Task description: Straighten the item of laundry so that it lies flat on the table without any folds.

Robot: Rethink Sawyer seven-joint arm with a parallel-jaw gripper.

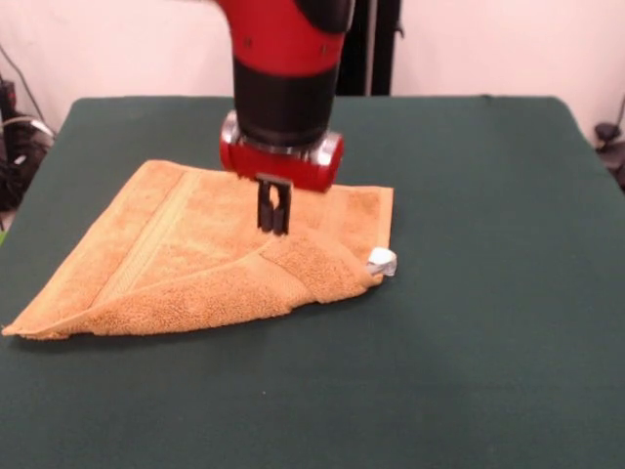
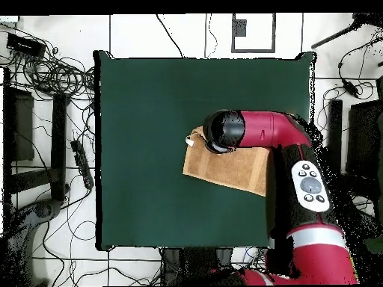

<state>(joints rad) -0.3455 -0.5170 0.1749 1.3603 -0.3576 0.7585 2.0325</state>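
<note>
A: Starting nearest the camera, what is lying on the table (image 1: 488, 371)?

B: The towel (image 1: 176, 264) is lying left of centre, doubled over. A folded flap is running along its near edge, and the white tag (image 1: 381, 261) is sitting at the near right corner.

A: And behind that?

B: The pincer (image 1: 273, 223) is standing just above the fold line, its fingers nearly together and holding nothing.

A: Recommended procedure?

B: Pinching only the top layer at the flap, then drawing it outward, low and slowly, is likely the best approach.
</note>
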